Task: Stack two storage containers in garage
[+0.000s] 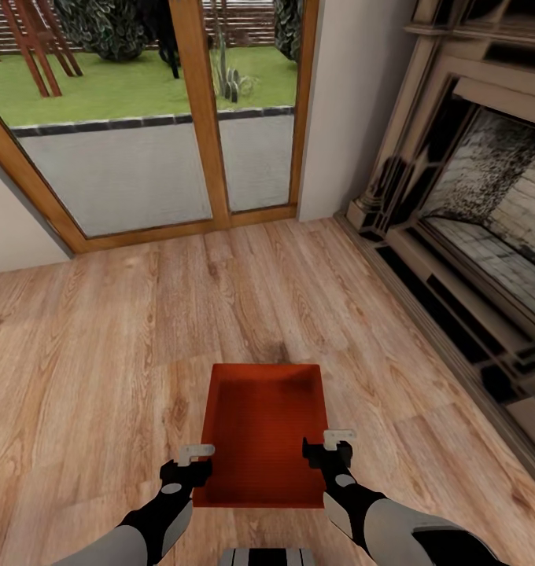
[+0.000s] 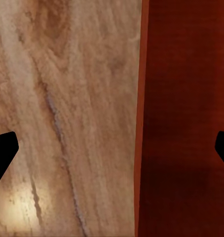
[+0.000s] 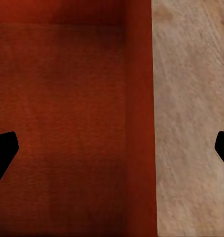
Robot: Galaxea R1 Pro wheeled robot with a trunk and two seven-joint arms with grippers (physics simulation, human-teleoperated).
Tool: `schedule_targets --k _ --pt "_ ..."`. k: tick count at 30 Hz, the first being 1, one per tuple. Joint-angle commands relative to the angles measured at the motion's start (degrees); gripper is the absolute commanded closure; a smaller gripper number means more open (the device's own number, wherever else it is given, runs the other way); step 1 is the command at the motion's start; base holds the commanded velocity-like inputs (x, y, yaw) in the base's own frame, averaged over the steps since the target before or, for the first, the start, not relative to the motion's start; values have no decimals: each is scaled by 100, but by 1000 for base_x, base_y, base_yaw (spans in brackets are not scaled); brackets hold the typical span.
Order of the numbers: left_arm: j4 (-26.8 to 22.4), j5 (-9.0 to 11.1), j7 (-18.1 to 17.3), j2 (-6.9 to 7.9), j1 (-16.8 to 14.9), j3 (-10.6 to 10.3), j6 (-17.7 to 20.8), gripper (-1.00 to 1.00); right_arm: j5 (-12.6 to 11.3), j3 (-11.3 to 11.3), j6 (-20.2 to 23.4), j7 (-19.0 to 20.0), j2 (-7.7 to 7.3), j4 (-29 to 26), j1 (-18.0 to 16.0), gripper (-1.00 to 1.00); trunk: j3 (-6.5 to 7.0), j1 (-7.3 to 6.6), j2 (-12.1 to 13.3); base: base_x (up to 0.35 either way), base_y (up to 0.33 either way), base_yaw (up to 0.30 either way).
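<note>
Head view alone shows fireplace (image 1: 472,236) beyond storage container (image 1: 261,428).

From the head we look steeply down over the plank floor (image 1: 86,338), while both wrist cameras look straight down, close above opposite walls of the same red container (image 1: 261,428).
</note>
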Motion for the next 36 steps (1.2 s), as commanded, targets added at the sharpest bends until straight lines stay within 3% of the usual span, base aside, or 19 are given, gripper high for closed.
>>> schedule_targets --k 1,10,11,12,15,27,32,36 --pt "6 52 30 1 -3 -49 -21 -100 61 -12 -10 -51 0 12 -4 -100 -3 -1 -1 0 0 0" --pt "17 52 30 -7 -3 -49 -21 -100 -17 -21 -3 -56 -15 12 -5 -100 -3 -1 -1 0 0 0" --pt "18 52 30 -7 -3 -49 -21 -100 -55 -21 -3 -53 -17 12 -4 -100 -3 -1 -1 0 0 0" --pt "17 52 30 -10 -3 -49 -21 -100 -269 -22 4 -33 -24 10 -3 -100 -3 -1 -1 0 0 0" --pt "9 52 30 -9 -3 -49 -25 -100 -391 -20 5 -9 -27 9 -4 -100 -3 -1 -1 0 0 0" --pt "6 52 30 -18 -3 -49 -29 -100 -415 -17 9 1 -39 3 -7 -100 -3 -1 -1 0 0 0" --pt "8 52 30 -18 -3 -49 -29 -100 -362 -6 24 9 -229 3 -7 -100 -3 -1 -1 0 0 0" --pt "13 52 30 -19 -3 -49 -30 -100 -342 18 26 10 -281 3 -5 -100 -3 -1 -1 0 0 0"
